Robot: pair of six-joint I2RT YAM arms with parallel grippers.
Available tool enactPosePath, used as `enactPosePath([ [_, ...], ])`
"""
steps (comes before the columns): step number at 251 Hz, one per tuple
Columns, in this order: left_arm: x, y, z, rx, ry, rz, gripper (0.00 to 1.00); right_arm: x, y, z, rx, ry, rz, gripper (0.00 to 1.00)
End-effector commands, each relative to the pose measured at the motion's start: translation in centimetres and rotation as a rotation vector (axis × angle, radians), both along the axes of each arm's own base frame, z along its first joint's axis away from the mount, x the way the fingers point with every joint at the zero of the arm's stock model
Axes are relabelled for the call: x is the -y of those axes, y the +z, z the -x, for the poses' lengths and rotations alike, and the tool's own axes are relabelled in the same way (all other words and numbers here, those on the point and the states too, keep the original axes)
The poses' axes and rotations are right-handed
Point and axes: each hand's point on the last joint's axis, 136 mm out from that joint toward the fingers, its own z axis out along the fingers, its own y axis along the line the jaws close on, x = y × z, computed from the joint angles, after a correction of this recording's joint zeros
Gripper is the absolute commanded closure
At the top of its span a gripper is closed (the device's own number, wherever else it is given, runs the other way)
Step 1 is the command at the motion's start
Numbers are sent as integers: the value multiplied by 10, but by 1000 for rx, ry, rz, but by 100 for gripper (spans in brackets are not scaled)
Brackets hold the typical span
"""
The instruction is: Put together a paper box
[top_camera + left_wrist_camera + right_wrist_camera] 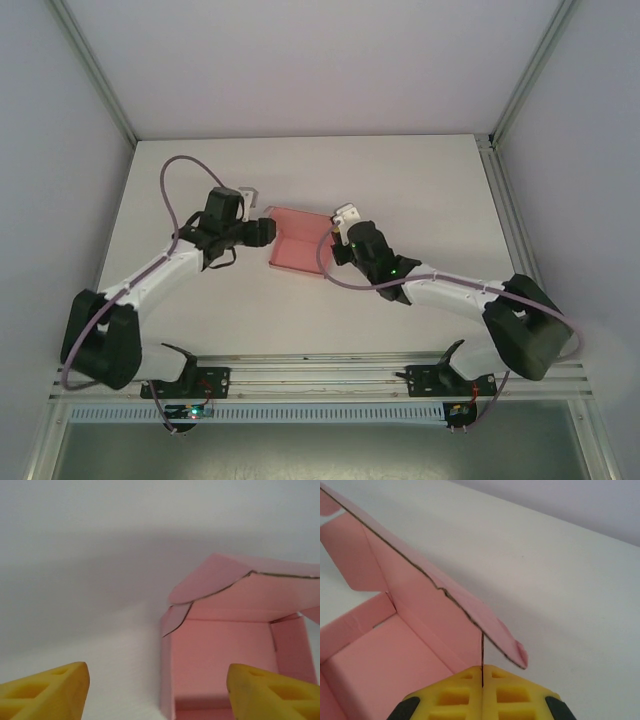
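**Right fingers pinch the card, left fingers open beside the box**

From above, I see the paper box (298,243) on the table (420,180) between the left gripper (267,232) and the right gripper (340,236). Its long side seems to run from one to the other.

In the left wrist view, the fingers (50,692) stand wide apart and hold nothing. The box lies just ahead, toward the right finger.

In the right wrist view, the fingers (455,695) are pressed together on a thin card edge. The open tray lies to their left.
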Motion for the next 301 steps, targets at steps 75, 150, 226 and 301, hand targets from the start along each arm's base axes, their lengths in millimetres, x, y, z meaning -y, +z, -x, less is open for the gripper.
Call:
enactPosePath([
  [75,29,14,-60,56,-148,1,69,-1,3,-41,-52,164,-14,100],
  [150,41,1,-79,-75,-41,95,100,1,19,-69,-40,3,-58,100],
  [226,78,29,-108,-26,183,315,100,-19,36,-89,62,-316,-96,100],
  [301,119,20,-95,-2,153,409,100,-40,-23,-62,42,-205,-104,100],
])
